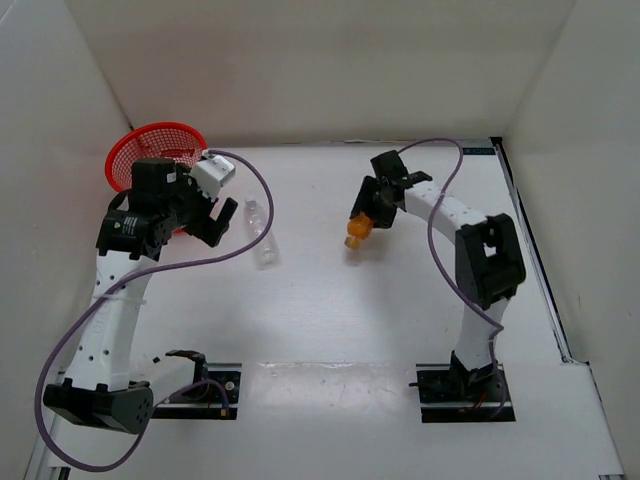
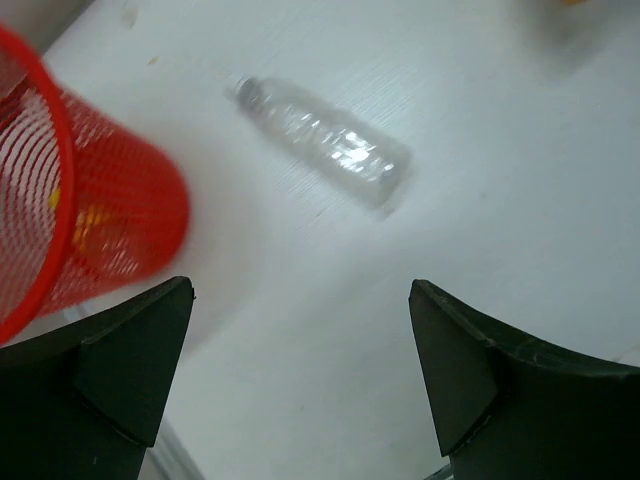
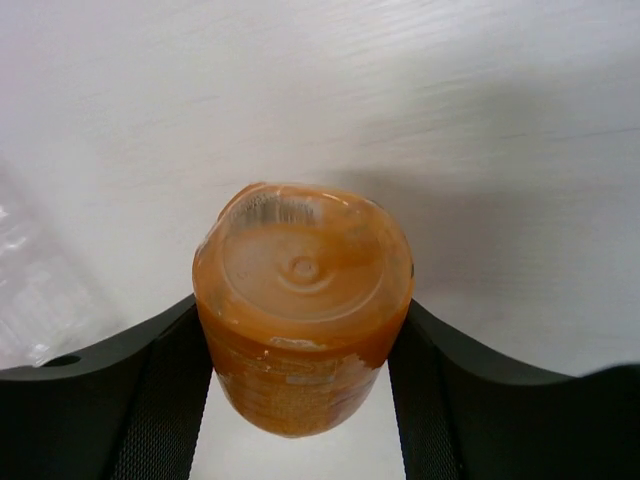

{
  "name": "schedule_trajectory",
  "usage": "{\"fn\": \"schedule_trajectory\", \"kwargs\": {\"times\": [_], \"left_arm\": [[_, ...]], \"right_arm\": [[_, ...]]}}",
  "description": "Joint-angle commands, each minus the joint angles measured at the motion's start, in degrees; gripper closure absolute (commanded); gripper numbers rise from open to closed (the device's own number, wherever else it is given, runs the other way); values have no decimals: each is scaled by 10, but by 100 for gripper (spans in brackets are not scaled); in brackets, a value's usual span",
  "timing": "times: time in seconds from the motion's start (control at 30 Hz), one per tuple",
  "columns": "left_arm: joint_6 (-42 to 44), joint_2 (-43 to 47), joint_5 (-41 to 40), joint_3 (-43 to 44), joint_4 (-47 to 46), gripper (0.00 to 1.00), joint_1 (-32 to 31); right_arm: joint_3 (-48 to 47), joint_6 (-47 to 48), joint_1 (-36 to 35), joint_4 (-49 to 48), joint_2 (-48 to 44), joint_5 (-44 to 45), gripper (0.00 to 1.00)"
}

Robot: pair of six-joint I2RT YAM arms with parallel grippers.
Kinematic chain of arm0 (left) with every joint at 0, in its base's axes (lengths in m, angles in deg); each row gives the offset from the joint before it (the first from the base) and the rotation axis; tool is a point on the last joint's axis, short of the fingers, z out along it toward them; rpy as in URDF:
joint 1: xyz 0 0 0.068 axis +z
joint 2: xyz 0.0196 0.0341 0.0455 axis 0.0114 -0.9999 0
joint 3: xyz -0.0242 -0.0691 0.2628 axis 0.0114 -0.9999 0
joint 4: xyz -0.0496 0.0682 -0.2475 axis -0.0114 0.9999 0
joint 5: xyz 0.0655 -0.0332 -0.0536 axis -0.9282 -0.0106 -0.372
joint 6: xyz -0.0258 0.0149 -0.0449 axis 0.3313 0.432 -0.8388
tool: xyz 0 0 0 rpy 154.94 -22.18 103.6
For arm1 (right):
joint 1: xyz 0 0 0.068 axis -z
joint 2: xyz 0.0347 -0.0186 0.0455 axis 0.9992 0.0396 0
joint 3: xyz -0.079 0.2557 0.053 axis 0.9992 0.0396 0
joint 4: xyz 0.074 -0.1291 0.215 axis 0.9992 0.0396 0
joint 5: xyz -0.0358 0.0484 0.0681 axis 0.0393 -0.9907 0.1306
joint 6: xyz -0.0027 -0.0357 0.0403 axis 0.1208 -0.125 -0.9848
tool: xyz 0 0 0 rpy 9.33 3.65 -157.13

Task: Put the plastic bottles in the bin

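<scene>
While the orange bottle (image 1: 359, 233) is clamped in the right gripper (image 1: 363, 222) over the table (image 1: 400, 320), well apart from the bin (image 1: 150, 148), a slip could be caused by its rounded wall, and a collision by the left arm, which stands between bottle and bin. The left gripper (image 1: 213, 222) is spread wide and empty near the bin; the clear bottle (image 1: 263, 242) lies on the table just beside it. Only from the right wrist is the clamp shown closely; only from the left wrist is a yellow patch (image 2: 88, 215) seen through the mesh, too blurred to be named.
</scene>
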Motion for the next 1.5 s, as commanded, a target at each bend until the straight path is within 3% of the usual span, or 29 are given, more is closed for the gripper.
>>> {"fn": "schedule_trajectory", "kwargs": {"times": [0.0,0.03,0.17,0.33,0.83,0.87,0.9,1.03,1.07,1.13,1.17,1.2,1.3,1.47], "left_arm": [[6,25,152,53,37,0,-16],[6,25,202,59,37,0,-16],[-26,25,280,42,17,0,-41],[-73,-39,287,48,10,0,-72],[-101,-76,255,43,1,2,-77],[-95,-76,250,43,1,10,-77],[-95,-76,244,43,1,31,-77],[-81,-76,230,49,16,64,-77],[-76,-76,230,54,16,77,-77],[-76,-76,218,54,16,88,-77],[-76,-69,213,59,16,90,-77],[-76,-69,197,59,16,90,-77],[-69,-59,154,65,4,90,-77],[-64,-48,-25,59,-36,90,-55]], "right_arm": [[42,-8,-33,-214,-126,-113,90],[60,-23,-49,-260,-164,-133,92],[95,-81,-111,-399,-196,-155,97],[73,-115,-183,-462,-190,-148,100],[88,-207,-237,-540,-177,-140,100],[88,-207,-237,-540,-177,-141,100],[88,-214,-237,-546,-177,-141,100],[88,-208,-237,-547,-177,-153,100],[88,-208,-237,-547,-172,-158,100],[83,-192,-237,-540,-172,-163,83],[83,-186,-237,-540,-172,-170,68],[83,-180,-237,-533,-172,-178,34],[77,-165,-230,-518,-183,-184,0],[107,-136,-188,-471,-263,-107,0]]}}
